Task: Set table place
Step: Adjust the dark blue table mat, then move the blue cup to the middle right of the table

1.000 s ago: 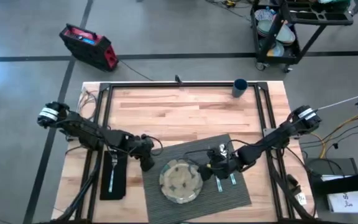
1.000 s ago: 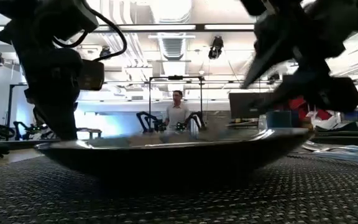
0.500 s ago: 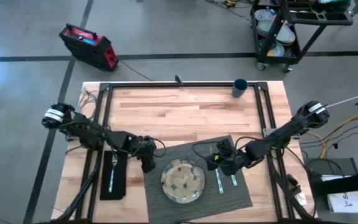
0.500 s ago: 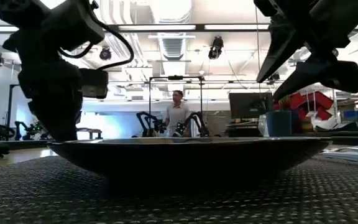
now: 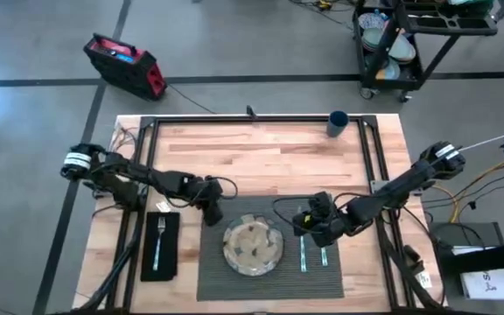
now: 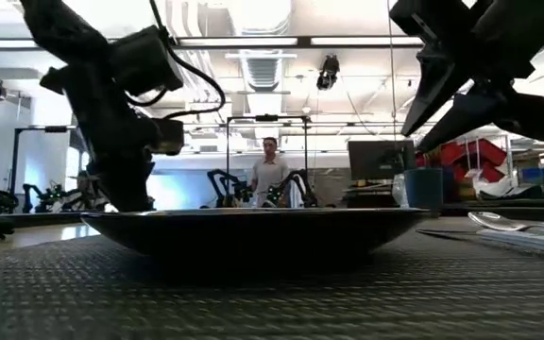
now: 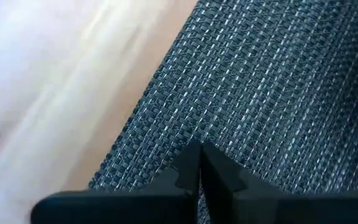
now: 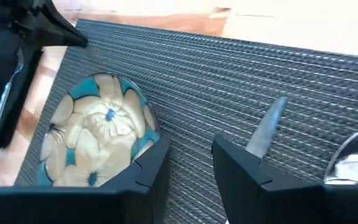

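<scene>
A dark grey placemat (image 5: pixel 269 284) lies square on the wooden table (image 5: pixel 261 157). On it rest a round flowered plate (image 5: pixel 252 248), a knife (image 5: pixel 303 255) and a spoon (image 5: pixel 324 256). Left of the mat, a fork (image 5: pixel 158 241) lies on a black napkin (image 5: pixel 171 254). A dark blue cup (image 5: pixel 338 122) stands at the far edge. My left gripper (image 5: pixel 210 214) is shut at the mat's far left corner. My right gripper (image 5: pixel 307 226) hangs open above the mat, between plate (image 8: pixel 98 130) and knife (image 8: pixel 266 130), touching nothing. My left gripper comes down from above with its shut fingertips (image 7: pixel 191 163) on the placemat's weave near its far left corner (image 7: pixel 166 143), close to the edge. The mat lies flat on the table under them. The tips themselves hide the exact spot of contact.
Black metal rails (image 5: pixel 147 166) run along the table's left, right and far sides. Bare wood lies between the mat and the cup. A red case (image 5: pixel 125 63) and a cart (image 5: pixel 401 44) stand on the floor beyond. A person (image 6: pixel 270 175) shows far off in the room.
My left gripper has gone toward the table's far edge at the mat's left corner. The placemat has turned about from a slant to lie square with the table, carrying plate, knife and spoon along. My right gripper has drawn a little up and away from the plate.
</scene>
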Controlling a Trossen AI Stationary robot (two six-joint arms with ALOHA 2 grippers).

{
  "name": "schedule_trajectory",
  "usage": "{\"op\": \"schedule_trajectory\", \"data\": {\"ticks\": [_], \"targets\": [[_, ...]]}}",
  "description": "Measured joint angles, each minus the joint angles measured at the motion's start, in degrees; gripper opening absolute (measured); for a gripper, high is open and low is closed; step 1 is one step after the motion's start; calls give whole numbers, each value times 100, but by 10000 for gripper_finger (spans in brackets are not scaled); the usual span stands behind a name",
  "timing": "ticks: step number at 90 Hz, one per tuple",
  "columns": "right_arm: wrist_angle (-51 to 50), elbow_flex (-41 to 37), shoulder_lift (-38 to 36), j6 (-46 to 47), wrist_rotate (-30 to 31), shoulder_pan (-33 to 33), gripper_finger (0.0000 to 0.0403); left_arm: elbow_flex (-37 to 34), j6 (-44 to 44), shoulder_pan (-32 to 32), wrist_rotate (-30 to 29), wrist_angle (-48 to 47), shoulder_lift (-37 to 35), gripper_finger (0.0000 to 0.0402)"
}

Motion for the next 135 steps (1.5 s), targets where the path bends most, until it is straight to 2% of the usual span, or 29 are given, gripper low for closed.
{"op": "schedule_trajectory", "data": {"ticks": [14,32,46,83,107,119,135], "targets": [[-138,0,0,72,6,-2,86,-30,137,195,29,-184,-11,0],[-379,0,0,298,6,-2,90,-75,86,118,240,-150,-18,0],[-400,0,-42,293,7,-2,102,-90,20,79,642,-141,-44,0],[-415,0,-70,273,10,-2,125,-107,42,45,352,-49,-52,0],[-411,0,-106,243,8,-2,116,-106,30,51,323,20,-121,0],[-419,0,-266,142,54,-19,108,-55,19,53,299,-45,-457,0],[-440,0,-749,-303,441,-151,100,36,65,64,125,-47,-1039,0]]}}
